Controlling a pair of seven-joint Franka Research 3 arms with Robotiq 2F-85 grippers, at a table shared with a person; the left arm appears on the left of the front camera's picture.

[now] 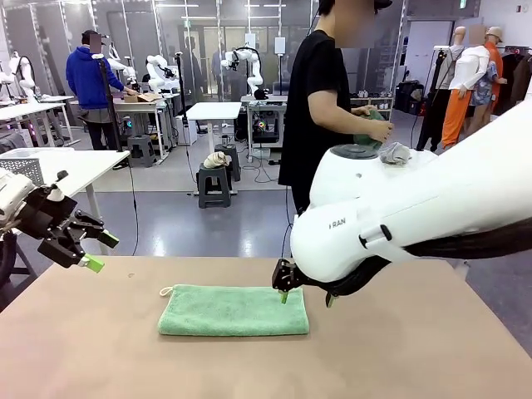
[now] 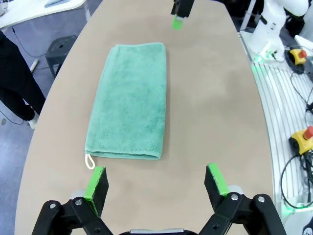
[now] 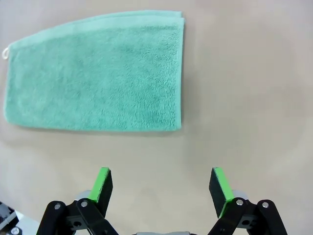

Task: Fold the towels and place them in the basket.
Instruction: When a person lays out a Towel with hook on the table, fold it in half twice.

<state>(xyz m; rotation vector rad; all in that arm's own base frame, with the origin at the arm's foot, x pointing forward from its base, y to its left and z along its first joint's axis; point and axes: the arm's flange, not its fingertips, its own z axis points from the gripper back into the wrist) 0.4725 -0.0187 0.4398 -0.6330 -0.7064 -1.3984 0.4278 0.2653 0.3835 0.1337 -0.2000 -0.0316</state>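
A mint green towel [image 1: 233, 312] lies folded into a flat rectangle on the tan table, its small loop at the left end. My right gripper [image 1: 306, 298] hovers low at the towel's far right corner, open and empty. From the right wrist, the towel [image 3: 98, 90] lies ahead of the spread fingertips [image 3: 102, 177] and apart from them. My left gripper [image 1: 100, 252] hangs raised off the table's left side, open and empty. From the left wrist, the towel [image 2: 129, 98] stretches lengthwise ahead of it. The basket is on the white table behind my left gripper.
A person in a black shirt [image 1: 320, 91] stands at the far side holding a bundle of green and grey cloth [image 1: 384, 143] at chest height. My right arm's large white body [image 1: 399, 208] hangs over the table's right half. Bare tabletop [image 1: 125, 366] surrounds the towel.
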